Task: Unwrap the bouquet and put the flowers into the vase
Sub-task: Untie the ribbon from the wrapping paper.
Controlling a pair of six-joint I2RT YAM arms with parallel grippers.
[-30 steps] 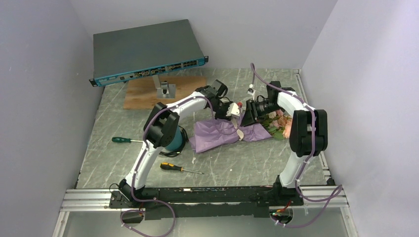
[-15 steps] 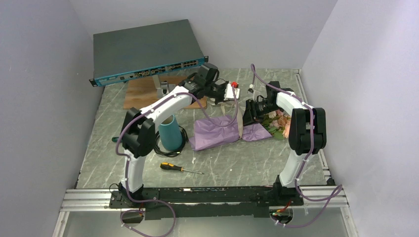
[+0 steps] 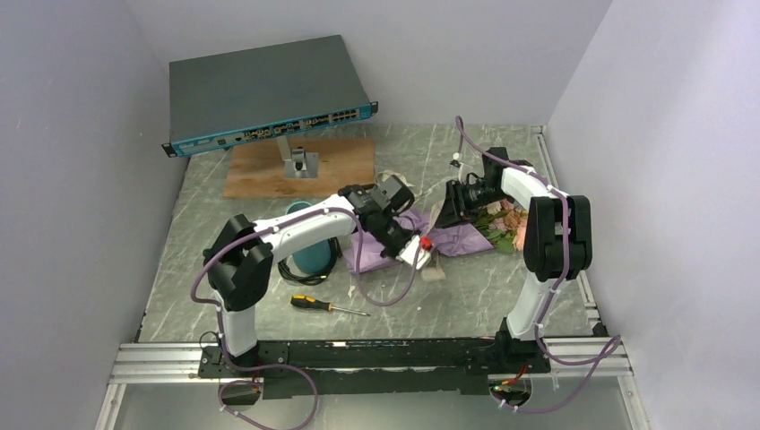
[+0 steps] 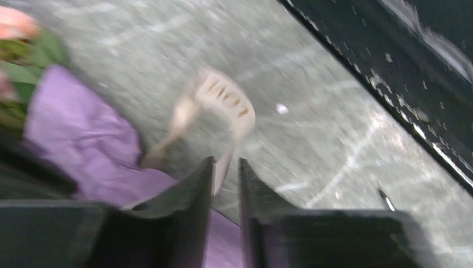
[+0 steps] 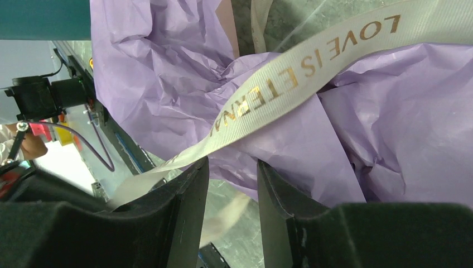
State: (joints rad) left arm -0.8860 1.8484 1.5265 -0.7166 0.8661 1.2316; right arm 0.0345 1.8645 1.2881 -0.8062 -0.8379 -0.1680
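Since a sec ago the left arm has swung back from the far side, where it had the ribbon drawn up, & risen; the left gripper (image 3: 419,247) now hangs over the near edge of the bouquet (image 3: 470,235), approx mid-table; the right arm hasn't shifted.

The ribbon (image 3: 434,270), cream w/ gold print, trails off the purple paper onto the table (image 3: 466,296), just nearer than the left tips; the left wrist view is blurred, showing jaws at a narrow slit w/ one ribbon strand running into the gap & a loop lying beyond; can't tell if the strand is pinched or loose.

The right gripper (image 3: 445,204) sits at the bouquet's far edge, jaws about half apart; its cam shows crinkled paper & the ribbon crossing just beyond the tips, nothing clearly clamped.

The bouquet lies on its side, paper spreading left under the left arm; the flowers (image 3: 509,219), pink & peach, stick out on the right beside the right forearm.

The vase (image 3: 310,259), teal, stands upright left of the bouquet, partly hidden by the left arm & ringed by a black cable coil (image 3: 333,253); apart from both grippers.
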